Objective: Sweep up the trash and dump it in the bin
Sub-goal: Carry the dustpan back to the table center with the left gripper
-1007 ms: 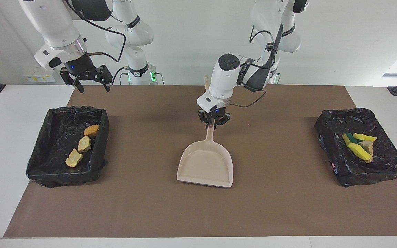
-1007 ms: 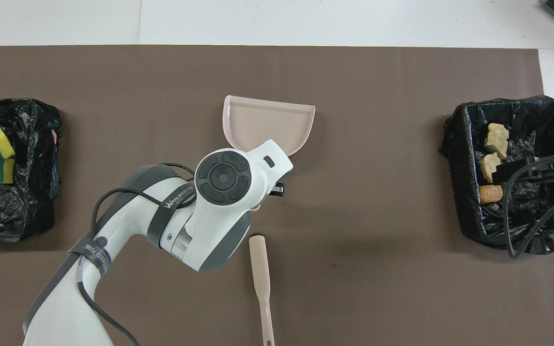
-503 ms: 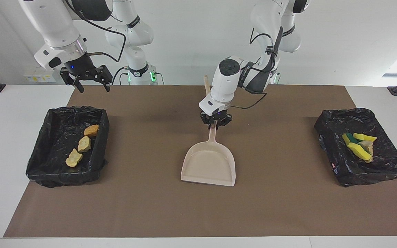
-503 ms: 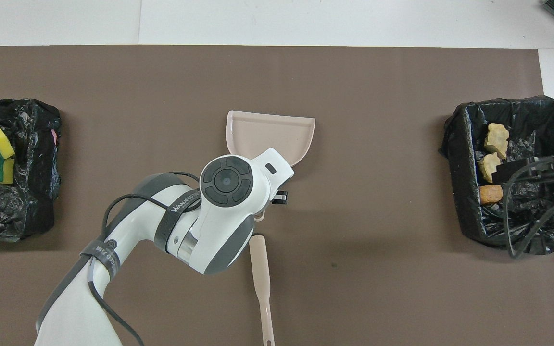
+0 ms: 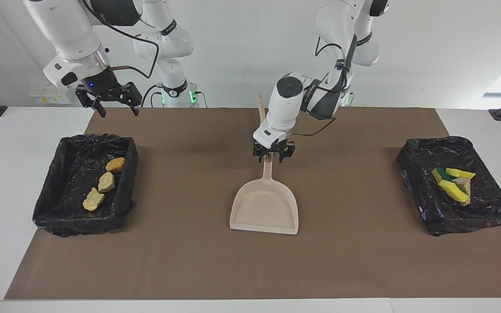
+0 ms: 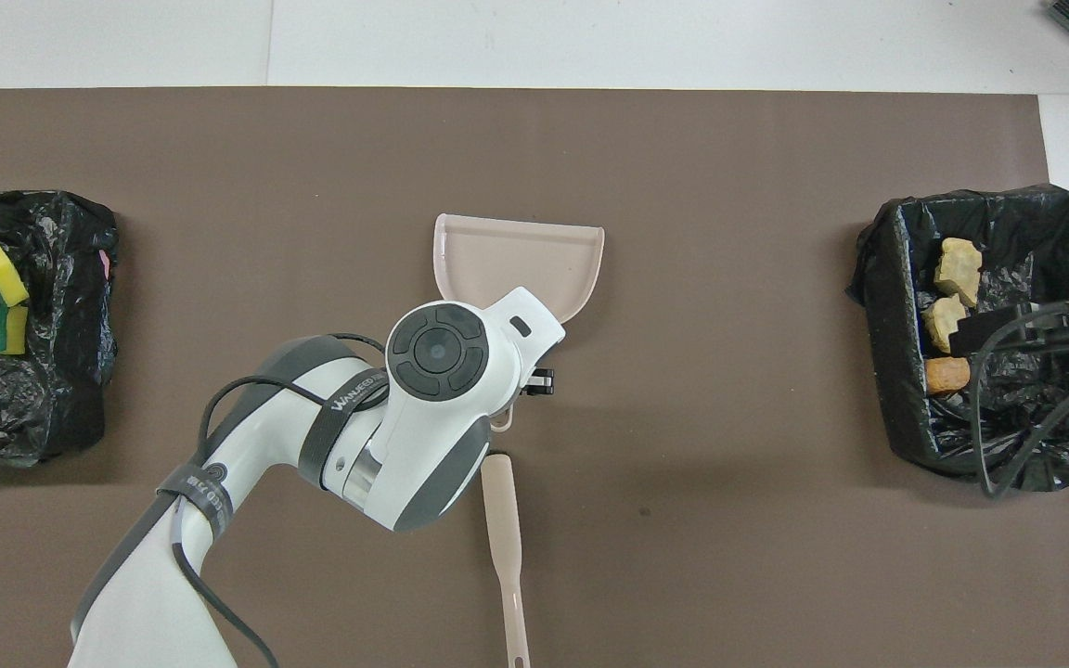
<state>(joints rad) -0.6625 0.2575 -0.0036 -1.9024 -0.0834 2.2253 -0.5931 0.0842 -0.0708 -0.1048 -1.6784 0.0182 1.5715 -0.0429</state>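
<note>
The left gripper (image 5: 274, 157) is now standing with fingers apart astride the handle of the flat-lying beige plastic dustpan (image 5: 265, 209), where a second ago it was clamping it. The trash is sitting in the two black-lined bins (image 5: 86, 184) (image 5: 455, 184), so dumping appears finished. The right gripper (image 5: 110, 101) is waiting, spread, over the mat's corner near the bread bin.

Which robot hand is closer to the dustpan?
The left. The left gripper is right at the dustpan handle, fingers open on either side of it. The right gripper waits up in the air, near the bin holding bread-like lumps.
</note>
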